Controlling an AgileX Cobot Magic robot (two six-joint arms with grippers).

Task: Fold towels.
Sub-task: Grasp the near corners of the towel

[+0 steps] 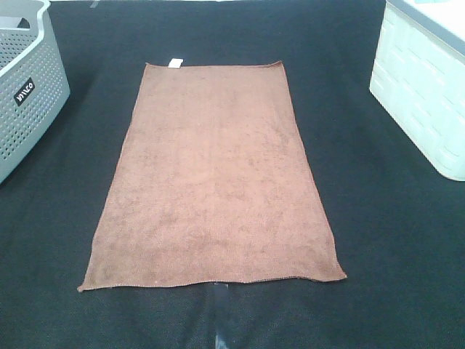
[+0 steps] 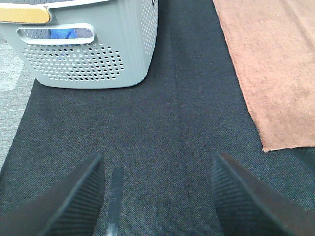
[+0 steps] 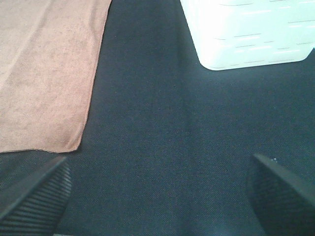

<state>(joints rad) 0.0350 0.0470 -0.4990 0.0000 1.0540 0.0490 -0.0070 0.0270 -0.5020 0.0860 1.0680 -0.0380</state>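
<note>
One reddish-brown terry towel [image 1: 214, 182] lies flat and fully spread on the dark table cover, long side running away from me, with a small white tag [image 1: 174, 63] at its far short edge. Neither gripper shows in the high view. In the left wrist view my left gripper [image 2: 158, 196] is open over bare dark cloth, its black ribbed fingers [image 2: 74, 201] apart, the towel's near left corner [image 2: 275, 73] off to one side. In the right wrist view my right gripper [image 3: 162, 196] is wide open, with the towel's near right corner [image 3: 44, 73] just beyond one finger [image 3: 34, 199].
A grey perforated basket [image 1: 25, 87] stands at the far left, also in the left wrist view as the basket [image 2: 93, 49], with something blue inside. A white ribbed bin [image 1: 425, 87] stands at the far right, seen as the bin [image 3: 246, 29] in the right wrist view.
</note>
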